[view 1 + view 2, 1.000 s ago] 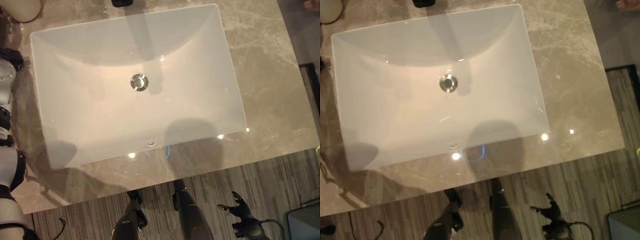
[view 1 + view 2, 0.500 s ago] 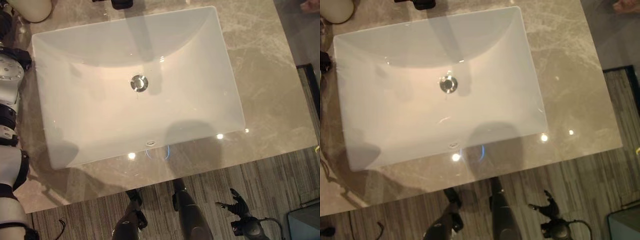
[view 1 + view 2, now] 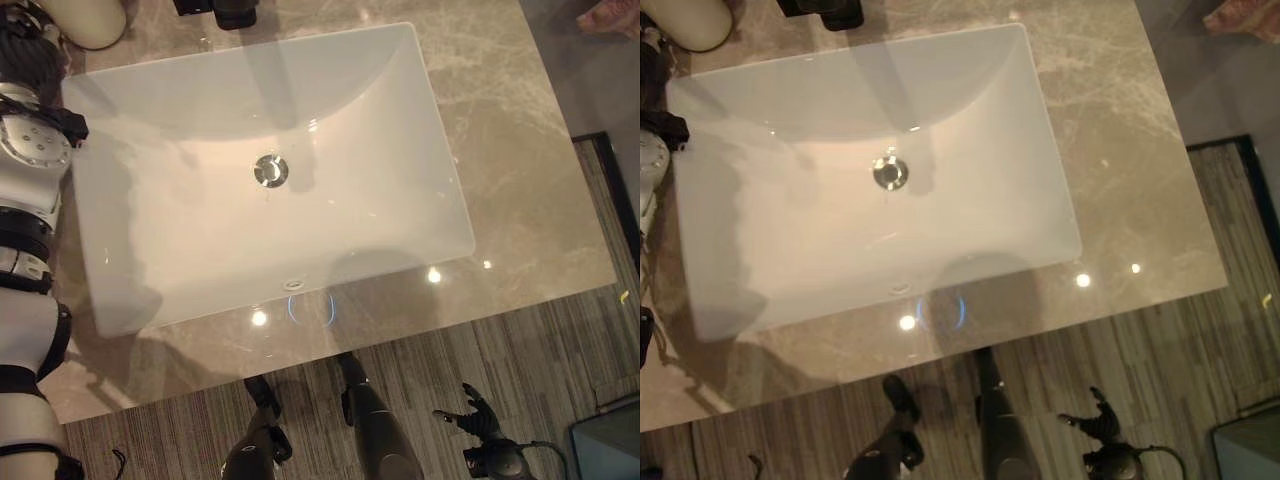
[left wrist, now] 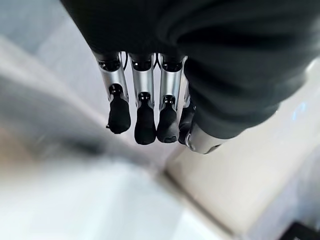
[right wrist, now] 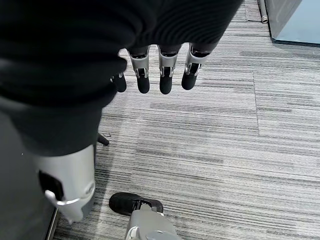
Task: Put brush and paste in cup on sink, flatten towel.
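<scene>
A cream rounded vessel [image 3: 92, 18] stands on the marble counter [image 3: 520, 170] at the back left corner of the white rectangular sink [image 3: 425, 140]. My left arm runs along the sink's left edge, and my left hand [image 3: 28, 48] is right beside the vessel. In its wrist view the left hand's fingers [image 4: 145, 117] are curled nearly shut with nothing in them, above a pale blurred surface. My right hand [image 3: 476, 420] hangs low over the carpet in front of the counter, its fingers [image 5: 161, 75] straight and empty.
A black tap base [image 3: 232, 12] sits at the sink's back edge, and a chrome drain [image 3: 270, 170] lies in the basin. A pinkish thing [image 3: 605, 18] lies at the far right. A grey box [image 3: 610, 445] stands on the floor at the lower right.
The camera has shifted, and the whole picture with it. My left arm has moved to the right, and the cream vessel with it. The right hand hangs as before.
</scene>
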`<state>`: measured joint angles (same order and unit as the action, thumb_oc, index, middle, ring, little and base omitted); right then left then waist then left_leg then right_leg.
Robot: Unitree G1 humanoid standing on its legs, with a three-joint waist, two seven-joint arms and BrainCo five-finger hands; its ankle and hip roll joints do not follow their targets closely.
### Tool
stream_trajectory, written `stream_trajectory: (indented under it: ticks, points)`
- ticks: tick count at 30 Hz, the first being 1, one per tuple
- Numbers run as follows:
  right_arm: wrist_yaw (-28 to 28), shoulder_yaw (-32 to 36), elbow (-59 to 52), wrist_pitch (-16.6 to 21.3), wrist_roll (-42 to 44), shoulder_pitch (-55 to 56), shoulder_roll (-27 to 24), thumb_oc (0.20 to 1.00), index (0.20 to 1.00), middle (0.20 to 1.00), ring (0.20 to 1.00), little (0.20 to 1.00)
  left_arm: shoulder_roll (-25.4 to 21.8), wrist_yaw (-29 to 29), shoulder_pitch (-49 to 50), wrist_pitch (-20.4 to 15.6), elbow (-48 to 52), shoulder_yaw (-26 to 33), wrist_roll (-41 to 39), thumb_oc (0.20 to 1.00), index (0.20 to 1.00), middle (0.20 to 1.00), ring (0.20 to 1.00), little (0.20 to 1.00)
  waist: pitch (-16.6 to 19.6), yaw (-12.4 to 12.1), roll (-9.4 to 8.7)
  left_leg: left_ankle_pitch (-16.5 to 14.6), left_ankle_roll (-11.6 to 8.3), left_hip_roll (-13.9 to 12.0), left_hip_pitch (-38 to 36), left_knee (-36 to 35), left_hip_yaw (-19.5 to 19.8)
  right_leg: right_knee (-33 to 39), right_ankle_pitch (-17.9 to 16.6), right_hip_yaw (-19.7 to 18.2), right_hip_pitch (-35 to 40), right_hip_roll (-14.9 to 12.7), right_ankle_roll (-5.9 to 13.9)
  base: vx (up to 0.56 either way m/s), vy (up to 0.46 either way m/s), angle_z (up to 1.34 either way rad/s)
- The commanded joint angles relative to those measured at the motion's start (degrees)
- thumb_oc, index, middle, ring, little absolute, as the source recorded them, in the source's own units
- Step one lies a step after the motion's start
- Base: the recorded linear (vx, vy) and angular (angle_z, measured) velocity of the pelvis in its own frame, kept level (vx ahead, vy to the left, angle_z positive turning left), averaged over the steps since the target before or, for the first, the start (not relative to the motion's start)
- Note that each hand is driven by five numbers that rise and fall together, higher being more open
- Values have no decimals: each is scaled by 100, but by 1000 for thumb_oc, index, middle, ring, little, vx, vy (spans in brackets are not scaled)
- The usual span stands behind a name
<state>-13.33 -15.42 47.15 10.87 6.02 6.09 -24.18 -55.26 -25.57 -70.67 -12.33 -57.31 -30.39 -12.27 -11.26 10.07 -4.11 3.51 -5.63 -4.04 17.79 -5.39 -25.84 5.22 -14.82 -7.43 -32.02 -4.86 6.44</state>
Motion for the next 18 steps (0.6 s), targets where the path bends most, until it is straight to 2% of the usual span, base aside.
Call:
stream_trajectory:
  ticks: [1, 11, 18]
  points:
    - [16, 80, -66, 16, 105, 60, -337, 1000, 1000, 1000, 1000, 1000, 182, 119, -131, -109, -290, 42, 237, 200, 200, 200, 200, 200, -279, 87, 319, 296, -268, -327, 70, 39, 959, -22, 24, 77, 221, -37, 430, 0, -25, -3]
    - [17, 40, -65, 29, 135, 117, -290, 1000, 1000, 1000, 1000, 1000, 311, 54, -174, -7, -528, 139, 264, 200, 200, 200, 200, 200, -284, 103, 301, 330, -286, -362, 82, 39, 899, -22, 8, 35, 188, 35, 408, -1, -22, -1]
    - [-54, 22, 323, -72, 122, 61, -224, 1000, 1000, 1000, 1000, 1000, 307, -149, 27, 204, -954, 488, 392, 200, 200, 200, 200, 200, -208, 23, 392, 347, -298, -384, -42, 39, 999, -22, 88, 112, 362, 10, 375, 2, -35, -7]
